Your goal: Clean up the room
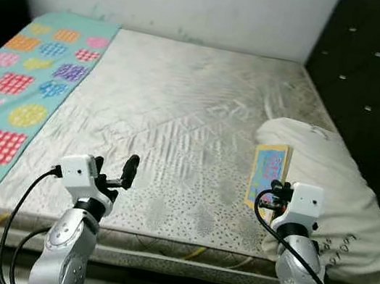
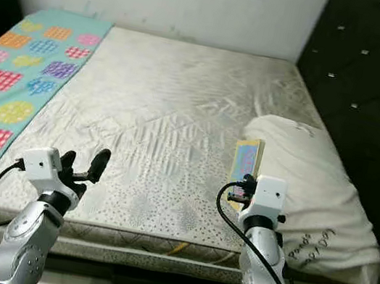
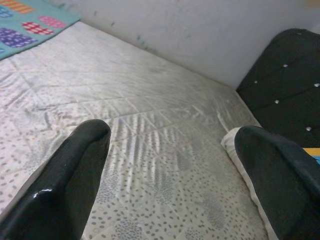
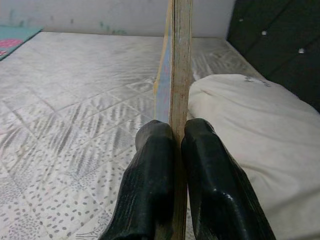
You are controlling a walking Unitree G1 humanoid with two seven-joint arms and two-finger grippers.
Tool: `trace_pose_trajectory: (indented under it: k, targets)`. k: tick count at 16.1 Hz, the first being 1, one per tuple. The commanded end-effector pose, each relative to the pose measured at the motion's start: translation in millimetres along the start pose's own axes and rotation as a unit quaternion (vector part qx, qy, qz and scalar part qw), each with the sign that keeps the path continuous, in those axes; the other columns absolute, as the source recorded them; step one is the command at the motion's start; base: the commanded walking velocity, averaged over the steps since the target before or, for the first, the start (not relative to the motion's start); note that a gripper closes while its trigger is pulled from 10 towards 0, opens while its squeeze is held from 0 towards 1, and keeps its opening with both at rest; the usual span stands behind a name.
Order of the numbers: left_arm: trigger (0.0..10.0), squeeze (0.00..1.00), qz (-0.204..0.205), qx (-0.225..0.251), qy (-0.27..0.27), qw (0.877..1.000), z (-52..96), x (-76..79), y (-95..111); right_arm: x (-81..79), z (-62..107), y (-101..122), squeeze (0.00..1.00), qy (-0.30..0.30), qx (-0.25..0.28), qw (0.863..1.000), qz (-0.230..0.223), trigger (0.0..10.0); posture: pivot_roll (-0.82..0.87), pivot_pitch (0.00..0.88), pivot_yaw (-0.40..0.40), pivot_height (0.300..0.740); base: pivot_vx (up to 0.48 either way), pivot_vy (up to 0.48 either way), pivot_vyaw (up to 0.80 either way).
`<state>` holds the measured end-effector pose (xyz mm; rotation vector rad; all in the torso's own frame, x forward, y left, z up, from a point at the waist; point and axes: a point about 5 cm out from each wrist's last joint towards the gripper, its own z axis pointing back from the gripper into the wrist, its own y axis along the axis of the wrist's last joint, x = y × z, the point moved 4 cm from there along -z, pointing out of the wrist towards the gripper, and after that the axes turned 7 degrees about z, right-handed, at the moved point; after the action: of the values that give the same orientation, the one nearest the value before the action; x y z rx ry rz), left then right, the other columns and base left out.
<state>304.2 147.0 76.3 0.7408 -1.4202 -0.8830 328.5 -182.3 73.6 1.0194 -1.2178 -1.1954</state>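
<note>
- The right claw is clamped on the lower edge of a thin book; in the right wrist view its two black fingers press on either side of the board-like spine.
- The book stands upright on edge in that grip, its colourful blue and yellow cover facing the middle of the bed, just beside the near edge of the white pillow.
- The left claw hovers above the near edge of the mattress, its fingers spread well apart and holding nothing.
- In the left wrist view the two dark fingertips frame the patterned mattress cover, with the pillow's corner near the farther finger.
- The pillow lies on the robot's right side of the bed, against the dark tufted headboard.
- A turquoise blanket with coloured checked patches covers the far left strip of the bed, well apart from both claws.
- A pale, marked wall runs behind the bed.
</note>
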Motion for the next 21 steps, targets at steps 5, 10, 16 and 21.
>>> trace_pose_trajectory:
  k: [5,10,16,21]
  targets:
    - [10.0,0.0,0.002,-0.009,-0.004,1.0,-3.2,4.2,-2.3,-0.8,-1.9,11.2,0.0,-0.002,0.025,1.0,-0.005,10.0,-0.13,0.0,-0.003,0.74,0.0,0.48,0.0]
    - [10.0,0.0,0.0,-0.002,-0.006,1.0,-3.1,4.9,-0.8,-0.7,-2.2,11.7,0.0,0.0,0.026,1.0,-0.003,10.0,-0.13,0.0,-0.006,0.74,0.0,0.288,0.0]
    - [10.0,0.0,-0.011,0.003,-0.023,1.0,-2.9,7.7,1.8,-0.2,-3.3,12.0,0.0,-0.001,0.024,1.0,-0.005,10.0,-0.13,0.0,-0.01,0.74,0.0,0.0,-0.34]
    - [10.0,0.0,-0.013,0.005,-0.036,0.999,-2.0,10.3,1.9,-0.7,-3.4,12.0,0.0,0.0,0.025,1.0,-0.004,10.0,-0.13,0.0,-0.008,0.74,0.0,0.0,-0.5]
